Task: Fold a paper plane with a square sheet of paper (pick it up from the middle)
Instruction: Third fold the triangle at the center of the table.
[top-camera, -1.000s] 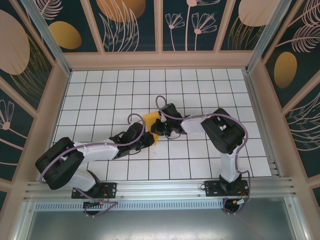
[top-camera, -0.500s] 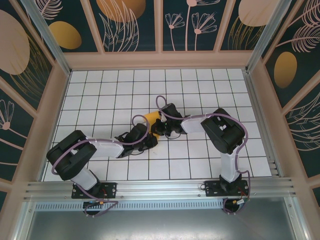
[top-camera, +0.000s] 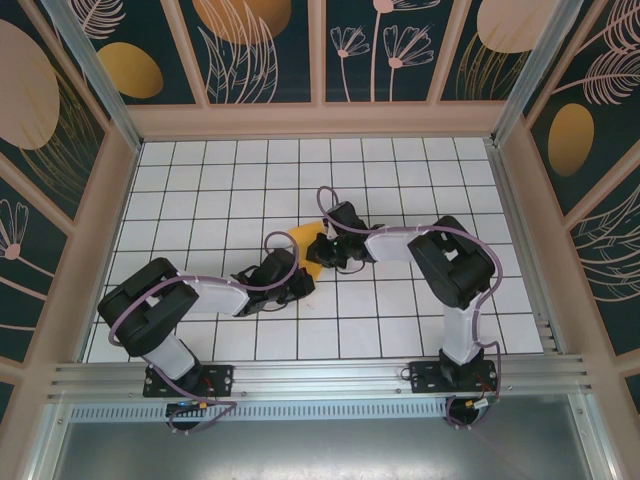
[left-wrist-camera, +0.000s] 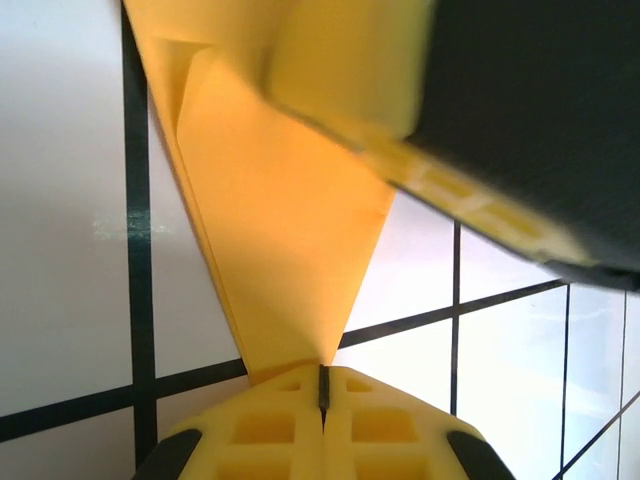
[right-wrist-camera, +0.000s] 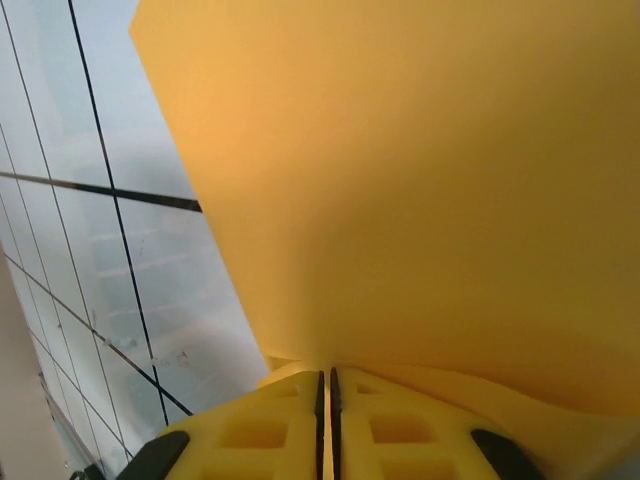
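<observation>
The paper (left-wrist-camera: 280, 220) pinched by left tool (left-wrist-camera: 322, 372)

Left gripper (left-wrist-camera: 323, 376) pinches the pointed tip of folded paper (left-wrist-camera: 285, 230)

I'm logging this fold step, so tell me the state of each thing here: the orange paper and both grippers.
square sheet of paper: partly folded, with a layer doubled over, narrowing to a point, pinched by the left gripper.
left gripper: shut on the sheet's pointed end.
right gripper: slightly open at an edge of the sheet.
</observation>
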